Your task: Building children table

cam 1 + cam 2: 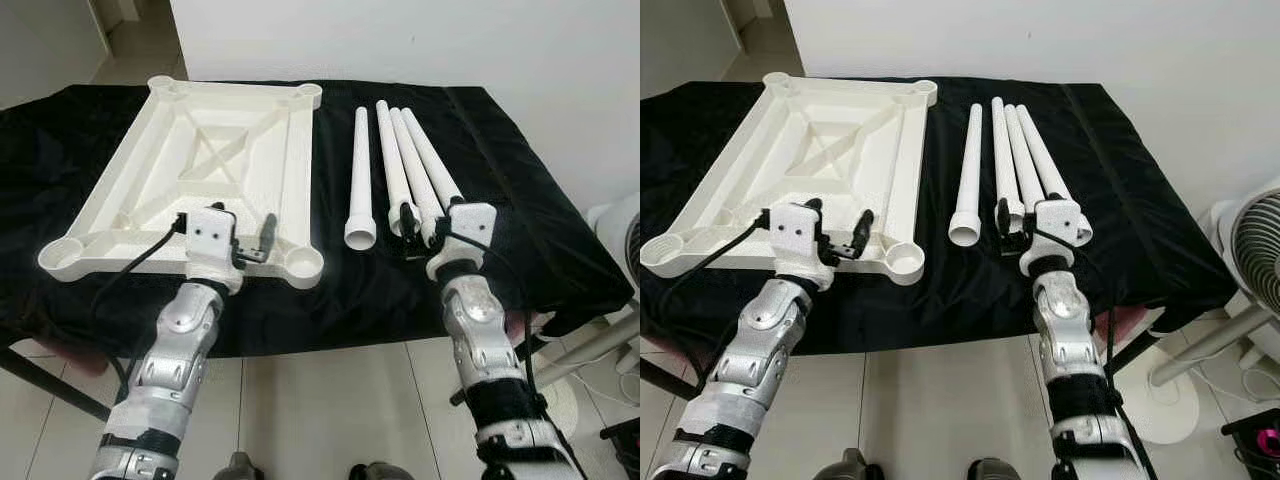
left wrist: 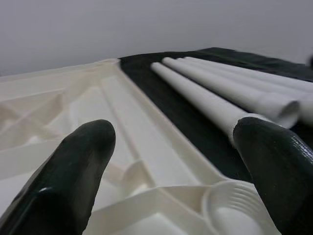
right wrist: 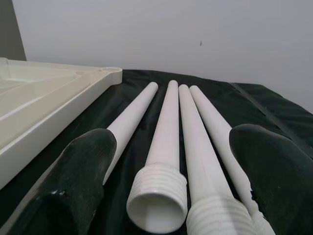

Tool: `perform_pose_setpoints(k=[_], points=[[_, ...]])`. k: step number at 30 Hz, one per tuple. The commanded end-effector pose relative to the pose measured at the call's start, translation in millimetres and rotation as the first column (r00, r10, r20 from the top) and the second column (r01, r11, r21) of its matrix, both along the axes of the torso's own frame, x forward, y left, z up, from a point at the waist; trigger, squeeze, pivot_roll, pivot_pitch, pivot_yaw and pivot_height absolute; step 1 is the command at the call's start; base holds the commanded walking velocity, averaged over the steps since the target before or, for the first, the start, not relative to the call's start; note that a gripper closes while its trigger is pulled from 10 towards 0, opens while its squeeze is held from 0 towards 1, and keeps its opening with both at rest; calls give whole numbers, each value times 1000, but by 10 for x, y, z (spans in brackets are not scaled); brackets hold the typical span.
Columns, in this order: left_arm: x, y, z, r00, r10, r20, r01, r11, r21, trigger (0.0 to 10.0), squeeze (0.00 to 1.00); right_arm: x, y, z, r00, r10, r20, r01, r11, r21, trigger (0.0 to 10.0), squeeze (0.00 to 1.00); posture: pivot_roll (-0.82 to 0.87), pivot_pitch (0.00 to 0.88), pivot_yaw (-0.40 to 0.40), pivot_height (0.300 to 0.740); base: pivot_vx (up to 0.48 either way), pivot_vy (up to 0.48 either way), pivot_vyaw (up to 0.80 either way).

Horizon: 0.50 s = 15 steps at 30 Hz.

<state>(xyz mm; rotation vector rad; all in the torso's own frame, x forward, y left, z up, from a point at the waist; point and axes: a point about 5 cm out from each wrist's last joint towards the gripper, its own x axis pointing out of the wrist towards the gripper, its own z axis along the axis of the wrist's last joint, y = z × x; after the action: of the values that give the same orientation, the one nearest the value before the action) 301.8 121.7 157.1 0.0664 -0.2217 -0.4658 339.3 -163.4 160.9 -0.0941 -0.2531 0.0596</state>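
Observation:
A white plastic table top (image 1: 200, 160) lies upside down on the black cloth, with a round threaded socket (image 1: 303, 265) at its near right corner. Several white legs (image 1: 410, 165) lie side by side to its right, threaded ends toward me; one leg (image 1: 360, 180) lies slightly apart on the left. My left gripper (image 1: 245, 225) is open over the top's near edge, just left of that socket (image 2: 234, 210). At the legs' near ends my right gripper (image 1: 422, 225) is open too, its fingers (image 3: 83, 166) straddling the threaded ends (image 3: 159, 196). Neither holds anything.
The black cloth (image 1: 520, 200) covers a low table whose front edge runs just under my wrists. A white fan (image 1: 1255, 250) stands on the floor at the right. A white wall runs behind the table, and tiled floor (image 1: 320, 400) lies below.

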Motion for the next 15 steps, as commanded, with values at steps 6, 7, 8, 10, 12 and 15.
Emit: perform_pose_setpoints(k=[6, 7, 8, 10, 12, 15], points=[[-83, -114, 86, 992, -124, -14, 124, 992, 14, 10000, 0, 174, 49, 34, 998, 45, -46, -44, 999, 2, 10000, 0, 7, 66, -6, 740, 0, 0, 0], [-101, -133, 115, 991, -136, -17, 136, 991, 5, 10000, 0, 211, 58, 53, 997, 50, -51, -50, 999, 4, 10000, 0, 10, 82, -10, 740, 0, 0, 0], [-101, -133, 115, 991, -136, -17, 136, 991, 5, 10000, 0, 211, 58, 53, 997, 50, -51, -50, 999, 4, 10000, 0, 10, 82, -10, 740, 0, 0, 0], [-139, -148, 163, 989, -145, -17, 145, 989, -3, 10000, 0, 276, 82, 75, 995, 69, -68, -68, 998, 10, 10000, 0, 17, 110, -17, 740, 0, 0, 0], [-169, -156, 191, 988, -152, -20, 152, 988, -13, 10000, 0, 314, 100, 80, 993, 82, -84, -80, 997, 20, 10000, 0, 22, 127, -20, 740, 0, 0, 0], [-234, -167, 224, 986, -161, -32, 160, 987, -26, 10000, 0, 377, 147, 75, 987, 104, -121, -99, 994, 44, 10000, 0, 31, 167, -20, 740, 0, 0, 0]])
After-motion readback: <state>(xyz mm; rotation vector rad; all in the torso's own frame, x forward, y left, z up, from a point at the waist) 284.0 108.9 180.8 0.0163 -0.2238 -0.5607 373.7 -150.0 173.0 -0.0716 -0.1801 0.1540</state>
